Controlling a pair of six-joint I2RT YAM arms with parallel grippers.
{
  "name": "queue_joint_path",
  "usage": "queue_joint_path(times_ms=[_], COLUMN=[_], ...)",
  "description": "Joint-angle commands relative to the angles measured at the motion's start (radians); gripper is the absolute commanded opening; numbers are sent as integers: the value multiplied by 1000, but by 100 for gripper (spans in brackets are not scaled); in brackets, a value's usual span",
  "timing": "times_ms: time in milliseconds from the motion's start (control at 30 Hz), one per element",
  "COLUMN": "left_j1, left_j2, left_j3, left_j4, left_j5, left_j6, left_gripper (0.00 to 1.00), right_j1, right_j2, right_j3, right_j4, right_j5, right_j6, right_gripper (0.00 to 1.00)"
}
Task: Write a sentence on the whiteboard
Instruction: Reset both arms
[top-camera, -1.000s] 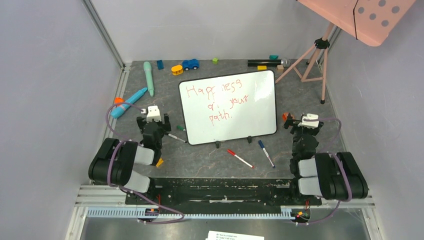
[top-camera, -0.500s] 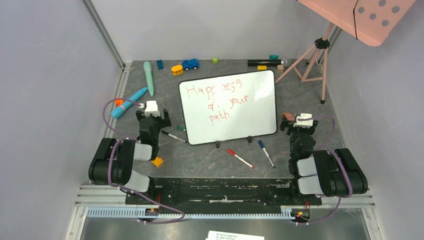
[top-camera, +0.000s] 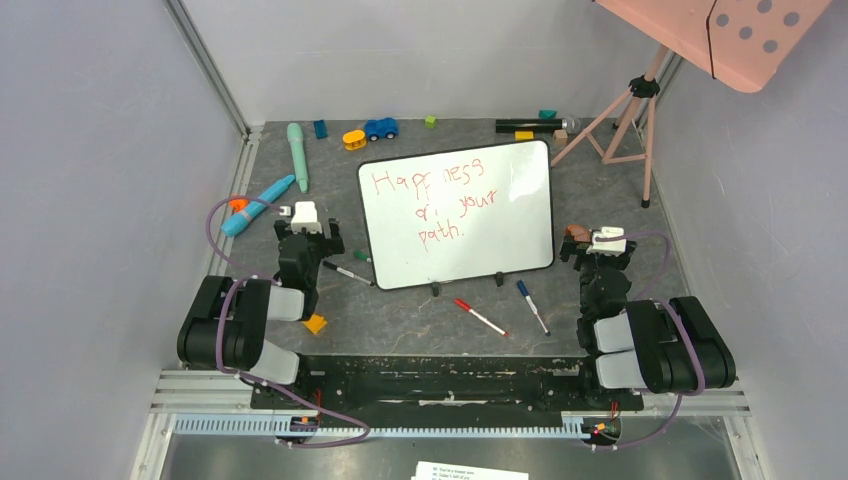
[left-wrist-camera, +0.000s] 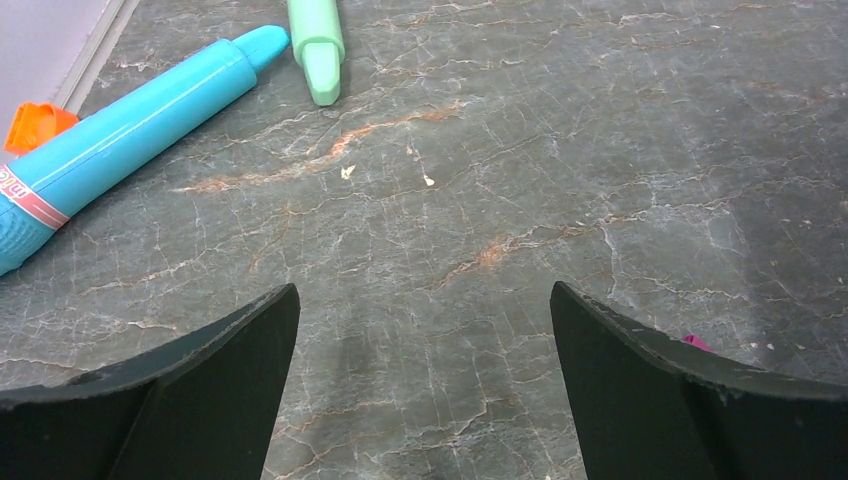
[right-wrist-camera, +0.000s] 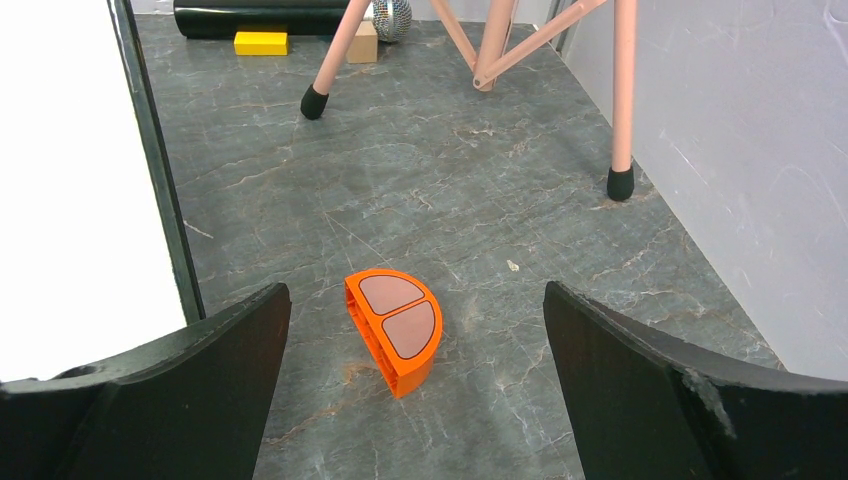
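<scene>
Holding both of my end effectors spread wide, I grip nothing and touch nothing. The left end effector (left-wrist-camera: 422, 290) hangs over bare grey desk (left-wrist-camera: 600, 150), with a fat blue marker tube (left-wrist-camera: 130, 120) and the tip of a pale green pen (left-wrist-camera: 318, 45) lying well ahead to its left. The right end effector (right-wrist-camera: 416, 288) hangs above an orange half-round block (right-wrist-camera: 395, 330), which sits between the open fingers but apart from both.

From my right wrist, the whiteboard (top-camera: 510, 235) is cut off at the left edge; I see only blank white face and black rim there, none of the writing. From my left wrist, a small pink scrap peeks out behind the right finger, too hidden to name.

From above, the whiteboard lies on the desk between my two arms, tilted slightly, its small black feet toward me. The sentence (top-camera: 430, 205) runs in red over three lines. The first reads roughly "Happiness" with its middle letters muddled, the second opens with a word I cannot read before "your", and the third is "path."
</scene>
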Motion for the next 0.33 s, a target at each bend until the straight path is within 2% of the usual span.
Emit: queue_joint_path(times_ms=[0,300], left_j1=[2,7], left_j2=[-7,-8], left_j3=[9,14], left_j4=[26,16], left_j5=[5,13], left_j6=[2,1], left_gripper=[100,100], right_j1=[1,1], right_j2=[1,1], right_j3=[-114,-114], right_j4=[48,48], right_j5=[5,6], right_j6=[-14,-14], right_gripper=[98,98])
